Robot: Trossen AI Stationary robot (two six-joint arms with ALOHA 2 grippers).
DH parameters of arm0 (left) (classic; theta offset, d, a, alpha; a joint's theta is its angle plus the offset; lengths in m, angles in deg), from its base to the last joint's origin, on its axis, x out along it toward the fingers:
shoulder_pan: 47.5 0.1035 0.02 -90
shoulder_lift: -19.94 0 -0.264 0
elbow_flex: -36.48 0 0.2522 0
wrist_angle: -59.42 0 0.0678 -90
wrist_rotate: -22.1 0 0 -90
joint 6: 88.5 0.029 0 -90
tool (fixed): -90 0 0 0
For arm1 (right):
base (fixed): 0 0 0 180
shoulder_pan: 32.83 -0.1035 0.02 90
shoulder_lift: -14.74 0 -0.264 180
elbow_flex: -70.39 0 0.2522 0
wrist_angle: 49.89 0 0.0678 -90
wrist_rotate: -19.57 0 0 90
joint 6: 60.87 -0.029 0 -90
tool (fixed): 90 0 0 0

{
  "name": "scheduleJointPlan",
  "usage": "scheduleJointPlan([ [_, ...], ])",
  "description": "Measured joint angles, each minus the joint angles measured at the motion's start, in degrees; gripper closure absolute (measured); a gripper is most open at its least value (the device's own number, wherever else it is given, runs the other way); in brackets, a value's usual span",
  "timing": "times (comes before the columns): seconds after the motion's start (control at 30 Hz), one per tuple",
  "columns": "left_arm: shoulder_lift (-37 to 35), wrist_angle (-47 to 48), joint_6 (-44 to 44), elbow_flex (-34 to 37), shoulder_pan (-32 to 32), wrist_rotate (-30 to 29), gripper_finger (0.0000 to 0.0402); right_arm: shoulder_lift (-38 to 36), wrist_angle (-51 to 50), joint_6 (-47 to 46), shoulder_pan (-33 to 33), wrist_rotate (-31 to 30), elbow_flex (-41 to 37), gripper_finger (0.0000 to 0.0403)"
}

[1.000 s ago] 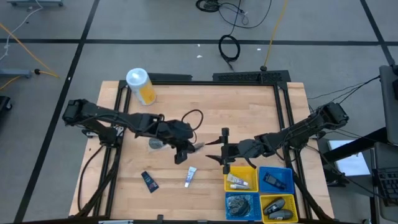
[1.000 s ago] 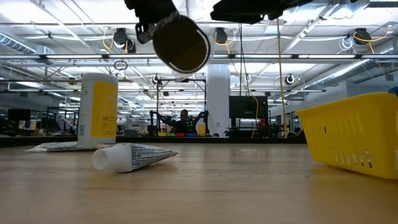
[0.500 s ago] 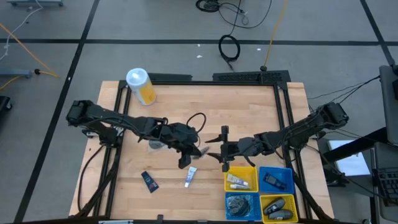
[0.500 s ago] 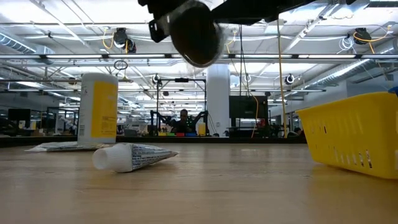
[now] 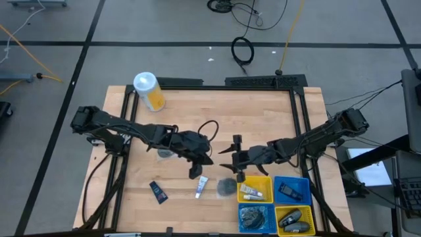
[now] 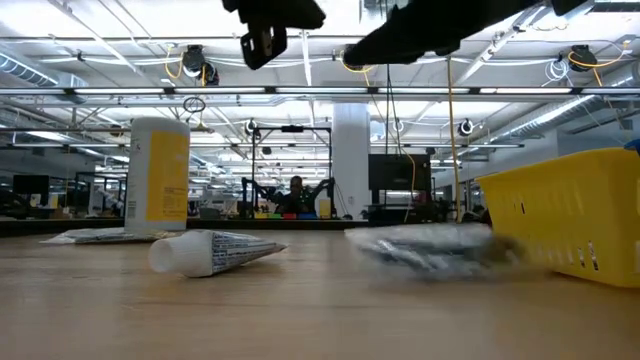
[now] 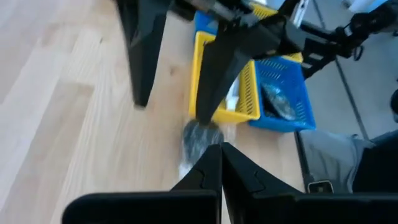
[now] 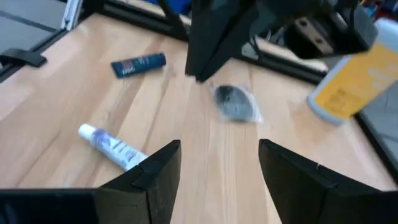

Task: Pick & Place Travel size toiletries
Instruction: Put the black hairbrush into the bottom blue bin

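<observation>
A flat clear packet with a round grey thing in it lies on the table against the yellow bin (image 5: 263, 180), blurred in the low view (image 6: 430, 250) and in the left wrist view (image 7: 199, 134). My left gripper (image 5: 195, 172) hangs shut just left of it, holding nothing (image 7: 221, 168). My right gripper (image 5: 233, 163) stands open above the packet's far side (image 8: 217, 168). A white tube (image 5: 200, 186) and a dark blue tube (image 5: 158, 191) lie flat on the wood. Another such packet (image 5: 164, 155) rests under my left arm.
Four square bins sit at the near right: yellow with white tubes, blue (image 5: 291, 189), blue with grey things in clear packets, yellow with dark bottles (image 5: 294, 219). A large yellow canister (image 5: 148, 91) stands at the far left. The packet under my left arm lies between the tubes and the canister.
My left gripper carried the clear packet with the round grey thing toward the table's right and near edges. The packet has come out of its fingers and fallen to the table beside the yellow bin. My right gripper has stayed open in about the same place.
</observation>
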Motion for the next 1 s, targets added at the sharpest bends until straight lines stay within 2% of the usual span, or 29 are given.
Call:
scheduleJointPlan([
  [0.23, 0.0, 5.9, -1.3, 0.0, -1.1, -2.7, 0.04, 0.0, -7.8, -7.2, -0.4, 2.7, 0.0, 0.0195],
  [0.4, 0.9, 5.7, -0.8, -0.1, -2.5, -3.4, 0.0377, 0.0, -10.7, -11.7, -0.4, 4.6, 0.0, 0.0195],
  [0.57, 7.1, 2.1, 2.2, 0.0, -4.9, -4.0, 0.0321, 0.0, -10.7, -12.2, -1.5, 4.7, 0.0, 0.0195],
  [0.83, 15.5, -3.9, 5.2, 0.0, -6.9, -1.2, 0.0205, -0.4, -10.9, -12.1, -3.1, 4.6, 0.0, 0.0195],
  [1.0, 19.5, -9.3, 5.2, 0.0, -6.9, -2.6, 0.0159, -0.5, -11.2, -12.2, -3.3, 4.6, 0.0, 0.0195],
])
